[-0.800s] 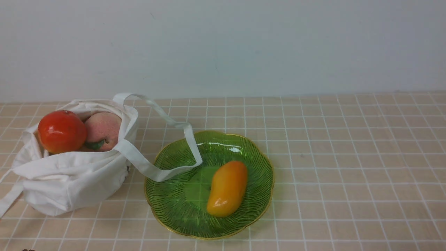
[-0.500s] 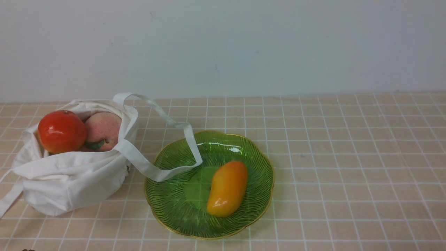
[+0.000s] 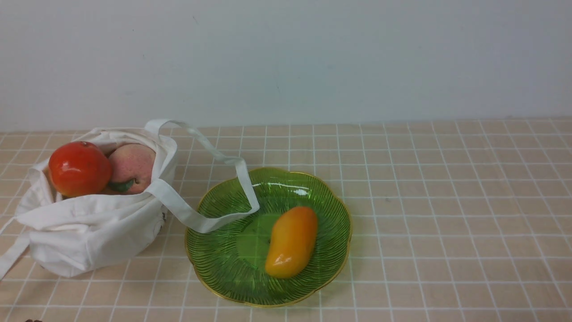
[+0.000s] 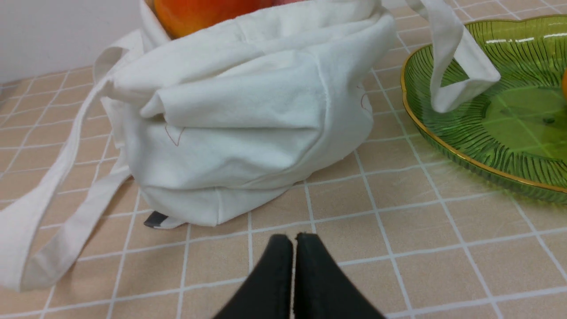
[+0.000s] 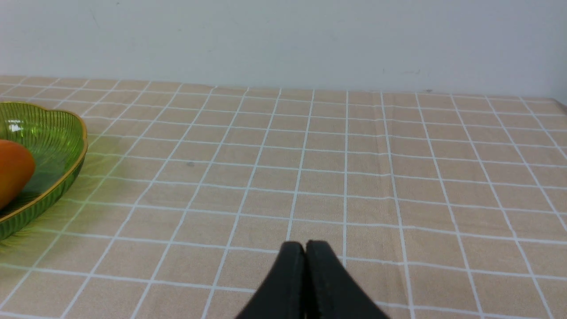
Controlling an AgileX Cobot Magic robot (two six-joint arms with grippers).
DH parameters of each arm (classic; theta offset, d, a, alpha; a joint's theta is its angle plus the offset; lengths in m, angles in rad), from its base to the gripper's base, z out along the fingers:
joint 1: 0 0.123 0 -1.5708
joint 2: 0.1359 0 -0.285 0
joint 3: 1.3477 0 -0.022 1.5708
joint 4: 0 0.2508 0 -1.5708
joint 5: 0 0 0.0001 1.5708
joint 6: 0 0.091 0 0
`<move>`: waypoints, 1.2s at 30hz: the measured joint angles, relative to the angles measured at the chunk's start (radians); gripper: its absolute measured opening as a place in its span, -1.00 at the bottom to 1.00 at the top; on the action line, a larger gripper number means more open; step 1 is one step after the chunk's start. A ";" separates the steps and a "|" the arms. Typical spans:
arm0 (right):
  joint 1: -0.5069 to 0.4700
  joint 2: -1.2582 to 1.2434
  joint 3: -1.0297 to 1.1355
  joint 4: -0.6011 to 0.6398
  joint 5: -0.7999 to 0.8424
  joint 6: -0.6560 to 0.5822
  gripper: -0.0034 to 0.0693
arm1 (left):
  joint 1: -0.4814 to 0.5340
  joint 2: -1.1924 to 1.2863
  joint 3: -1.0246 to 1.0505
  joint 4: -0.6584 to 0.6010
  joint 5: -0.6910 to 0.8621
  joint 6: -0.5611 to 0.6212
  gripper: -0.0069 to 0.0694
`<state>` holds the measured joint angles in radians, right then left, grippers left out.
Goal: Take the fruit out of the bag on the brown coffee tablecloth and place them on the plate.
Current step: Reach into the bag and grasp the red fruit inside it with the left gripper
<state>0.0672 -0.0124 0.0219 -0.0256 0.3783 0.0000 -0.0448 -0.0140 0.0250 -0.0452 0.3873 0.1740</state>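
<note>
White cloth bag (image 3: 94,232), left part of the brown coffee tablecloth (image 3: 447,214): pomegranate (image 3: 79,169) and peach (image 3: 132,166) sit touching in its open mouth. One strap (image 3: 178,208) drapes across the rim of the green plate (image 3: 223,268) just beside it; the mango (image 3: 291,241) lies in the plate. Left wrist view only: left gripper (image 4: 293,241), jaws pressed together, low before the bag; dark tag (image 4: 155,220) at the bag's base. Right wrist view only: right gripper (image 5: 305,248), jaws pressed together, over the cloth, well apart from the plate.
</note>
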 joint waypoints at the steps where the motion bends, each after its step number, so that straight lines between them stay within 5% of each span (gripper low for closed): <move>1: 0.000 0.000 0.000 0.000 0.000 0.000 -0.95 | 0.000 0.000 0.000 0.000 -0.003 -0.001 -0.84; 4: 0.000 0.000 0.000 0.000 0.000 0.000 -0.95 | 0.000 0.000 0.002 -0.030 -0.031 -0.022 -0.84; 10: 0.000 0.000 0.000 0.000 0.000 0.000 -0.95 | 0.000 0.000 0.003 -0.346 -0.207 -0.185 -0.84; 16: 0.000 0.000 0.000 0.000 0.000 0.000 -0.95 | 0.000 0.000 0.004 -0.586 -0.440 -0.220 -0.84; 22: 0.000 0.000 0.000 0.000 0.000 0.000 -0.95 | 0.000 0.011 -0.139 -0.586 -0.629 -0.154 -0.84; 26: 0.000 0.000 0.000 0.000 0.000 0.000 -0.95 | 0.000 0.131 -0.337 -0.536 -0.520 -0.016 -0.84; 29: 0.000 0.000 0.000 0.000 0.000 0.000 -0.95 | 0.000 0.375 -0.547 -0.512 -0.233 0.124 -0.84; 36: 0.000 0.000 0.000 0.000 0.000 0.000 -0.95 | 0.000 0.864 -0.864 -0.349 0.322 0.152 -0.84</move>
<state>0.0672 -0.0124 0.0219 -0.0256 0.3783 0.0000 -0.0448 0.8503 -0.8387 -0.3944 0.7088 0.3262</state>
